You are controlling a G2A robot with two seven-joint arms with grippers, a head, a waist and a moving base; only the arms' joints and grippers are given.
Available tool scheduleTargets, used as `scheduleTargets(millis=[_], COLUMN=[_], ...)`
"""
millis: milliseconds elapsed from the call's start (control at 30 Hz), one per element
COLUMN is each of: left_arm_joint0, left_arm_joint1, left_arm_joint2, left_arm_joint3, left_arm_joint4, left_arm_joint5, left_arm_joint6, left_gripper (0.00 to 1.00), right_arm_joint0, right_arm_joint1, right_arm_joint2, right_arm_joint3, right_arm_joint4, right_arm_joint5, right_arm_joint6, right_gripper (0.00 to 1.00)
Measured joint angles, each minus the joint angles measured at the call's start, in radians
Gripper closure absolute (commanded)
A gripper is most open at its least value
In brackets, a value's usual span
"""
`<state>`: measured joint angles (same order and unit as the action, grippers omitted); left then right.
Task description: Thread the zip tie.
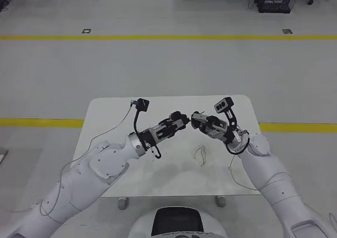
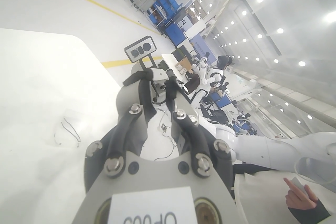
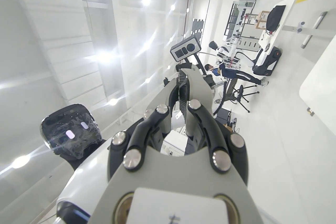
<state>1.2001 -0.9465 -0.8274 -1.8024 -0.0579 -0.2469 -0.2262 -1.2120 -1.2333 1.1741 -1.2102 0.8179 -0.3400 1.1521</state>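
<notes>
- Top view: the left gripper and right gripper hang tip to tip over the middle of the table, almost touching.
- The zip tie lies loose on the table, a thin looped strand under the right forearm, nearer the robot's edge than the far one.
- From the left wrist view, the left gripper stands slightly apart, a narrow gap between its dark pads. The zip tie sits near the middle of the table, with bare tabletop all round it.
- From the right wrist view, the right gripper looks pressed together, and I see nothing caught in it.
- Plenty of bare table runs out to the rounded corners on both sides. A yellow line crosses the floor behind.
</notes>
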Motion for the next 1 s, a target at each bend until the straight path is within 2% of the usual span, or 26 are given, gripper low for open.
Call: scheduleTargets(millis=[167,333,600,667,733,867,1000], left_arm_joint0=[0.038,0.069,0.07,0.063,0.046,-0.001,-0.051], left_arm_joint1=[0.014,0.025,0.025,0.025,0.025,0.023,0.015], left_arm_joint2=[-0.06,-0.116,-0.12,-0.118,-0.121,-0.124,-0.119], left_arm_joint3=[-0.017,-0.035,-0.036,-0.036,-0.028,-0.01,0.014], left_arm_joint4=[-0.016,-0.002,0.018,0.03,0.028,0.033,0.04], left_arm_joint5=[-0.003,0.02,0.026,0.024,0.021,0.017,0.006], left_arm_joint6=[-0.036,-0.059,-0.057,-0.085,-0.141,-0.242,-0.27], left_gripper=[0.0,0.0,0.0,0.0,0.0,0.0,0.0], right_arm_joint0=[0.03,0.07,0.068,0.063,0.067,0.083,0.109], right_arm_joint1=[0.012,0.022,0.022,0.023,0.028,0.042,0.061], right_arm_joint2=[0.026,0.035,0.032,0.023,0.014,-0.021,-0.072], right_arm_joint3=[0.025,0.039,0.028,0.003,-0.022,-0.05,-0.063], right_arm_joint4=[-0.047,-0.109,-0.126,-0.142,-0.163,-0.206,-0.213], right_arm_joint5=[0.003,0.0,0.002,0.008,0.006,0.003,0.0], right_arm_joint6=[0.098,0.214,0.215,0.22,0.238,0.238,0.238], right_gripper=[1.0,1.0,1.0,1.0,1.0,1.0,1.0])
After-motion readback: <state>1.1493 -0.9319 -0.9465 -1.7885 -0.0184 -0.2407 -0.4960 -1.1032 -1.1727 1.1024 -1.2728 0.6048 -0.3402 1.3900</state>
